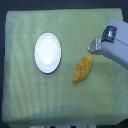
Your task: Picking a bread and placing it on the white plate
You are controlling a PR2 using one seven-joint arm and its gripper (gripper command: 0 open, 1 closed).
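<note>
The bread (82, 68) is an elongated golden-orange piece with a bumpy crust, lying on the green cloth right of centre. The white plate (47, 52) is oval and plain, with nothing on it, to the exterior view's left of the bread. My gripper (92, 50) comes in from the exterior view's right as a grey-white arm, and its tip sits just above the bread's upper end. Its fingers are too blurred to make out, so open or shut is unclear, and I cannot tell whether the tip touches the bread.
A green cloth (30, 95) covers the table top. Its edges run along the top, the left and the bottom of the view, with a dark strip below the front edge.
</note>
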